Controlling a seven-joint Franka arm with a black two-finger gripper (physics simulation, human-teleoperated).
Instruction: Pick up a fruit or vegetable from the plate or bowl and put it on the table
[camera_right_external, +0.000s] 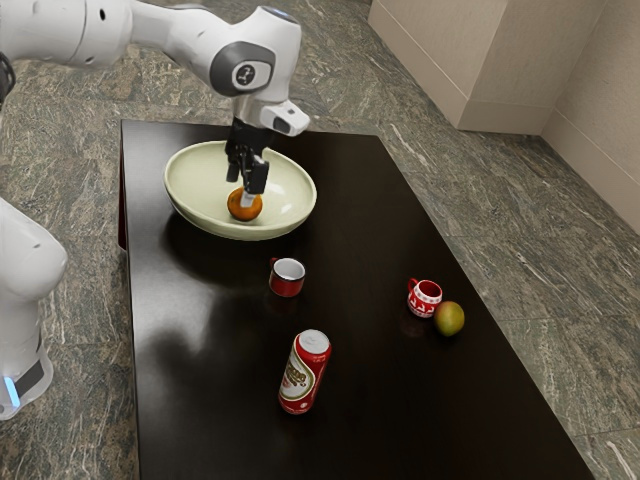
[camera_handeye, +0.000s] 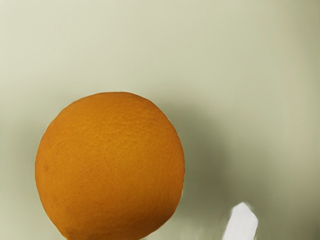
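Veined stone flooring (camera_right_external: 450, 190) surrounds a dark desk (camera_right_external: 390, 420), the support surface for the operation and the required destination. At its centre of work, the pincer (camera_right_external: 246, 184) is directed downward into the bowl (camera_right_external: 290, 190); this attitude presumably lets it enter over the raised rim without contact. Its fingers (camera_handeye: 241, 224) stand spread, and in the wrist view a gap separates one of them from the orange (camera_right_external: 237, 209); the pincer is therefore judged released, with nothing grasped. The orange rests inside the bowl, low on the basin, whose curved wall should limit rolling during the approach. The step in hand is judged to be alignment: the orange needs to lie between both contact faces before closure, since an off-centre grip could squeeze it out sideways. Above, the arm (camera_right_external: 265, 60) reaches over the bowl, an arrangement suited to a vertical lift. Beyond the bowl, a red mug (camera_right_external: 286, 287) stands upright, so release should be planned to one side of it. Farther out, a can (camera_right_external: 303, 375) also stands upright and could topple if struck. A patterned mug (camera_right_external: 424, 300) stands beside a green-yellow fruit (camera_right_external: 450, 319); the mug may act as a stop on that side.
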